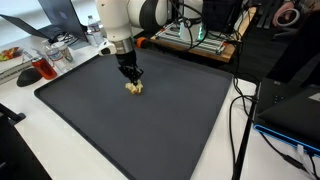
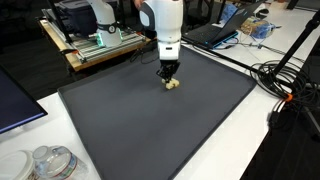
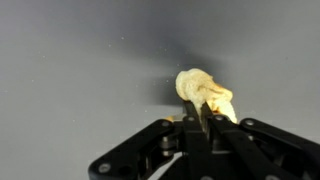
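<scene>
A small pale yellow, crumpled-looking object (image 3: 204,92) lies on the dark grey mat (image 1: 150,120). My gripper (image 3: 203,118) reaches straight down onto it, its black fingers pressed together on the object's near end. In both exterior views the yellow object (image 1: 135,89) (image 2: 173,85) shows just under the gripper's tip (image 1: 132,80) (image 2: 169,76), touching the mat or resting just above it. What the object is made of I cannot tell.
The mat covers most of a white table. A red bottle and clutter (image 1: 40,68) sit at one corner, a wooden board with electronics (image 1: 195,40) behind the arm, a laptop (image 2: 215,32) and cables (image 2: 285,85) at the table's side, and a clear plastic container (image 2: 50,162).
</scene>
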